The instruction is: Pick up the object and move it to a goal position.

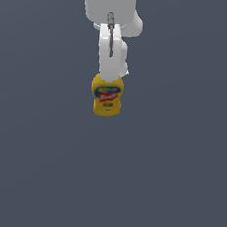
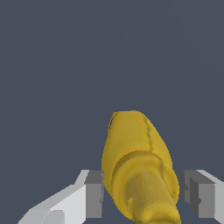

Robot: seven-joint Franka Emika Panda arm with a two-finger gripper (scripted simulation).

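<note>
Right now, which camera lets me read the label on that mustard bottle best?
The exterior view: the bottle faces it, showing the blue-and-red label, though too small to read. The wrist view sees only its yellow cap end and shoulder between the pincer fingers, no label.

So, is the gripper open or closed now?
Open: in the wrist view both fingers stand clear of the mustard bottle.
</note>
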